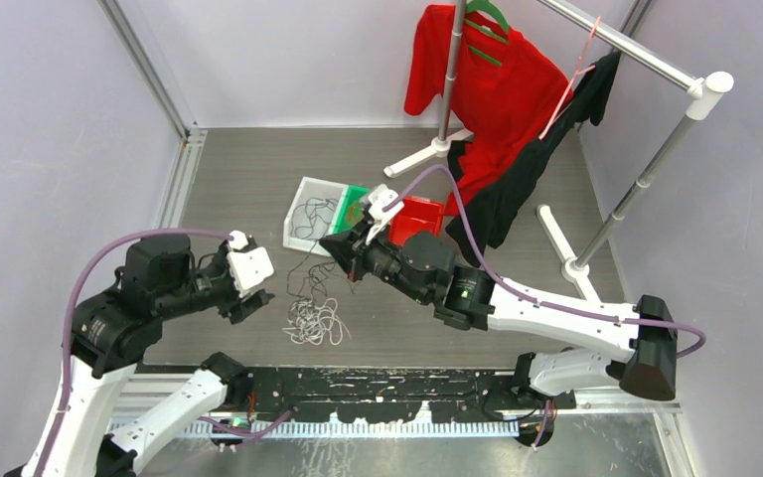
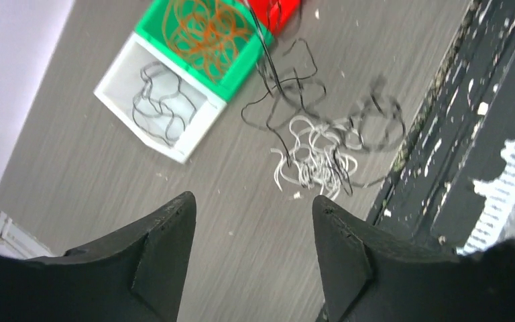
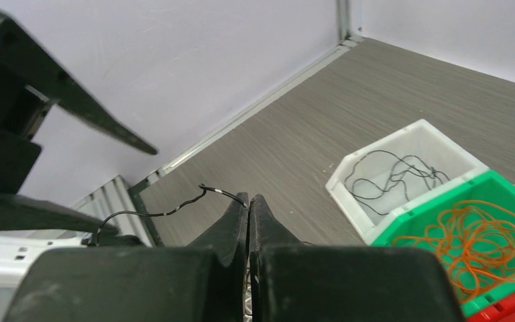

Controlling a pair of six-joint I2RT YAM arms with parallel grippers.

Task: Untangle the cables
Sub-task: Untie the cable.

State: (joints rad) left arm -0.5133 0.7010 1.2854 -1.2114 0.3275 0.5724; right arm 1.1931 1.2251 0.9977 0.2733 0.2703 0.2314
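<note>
Partly done | some cables (image 2: 204, 30) binned | black-white tangle (image 2: 315, 157) left on tabletop (image 2: 107, 201) | right end effector (image 3: 249, 200) clenched on black cable (image 3: 174, 209) | left end effector (image 2: 251, 198) released

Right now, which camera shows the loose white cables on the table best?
Left wrist: the white cables lie large and unobstructed, tangled with black strands. The top view shows them small; the right wrist misses them.

On table (image 1: 248, 179), cables (image 1: 315, 320) before bins (image 1: 298, 211).
</note>
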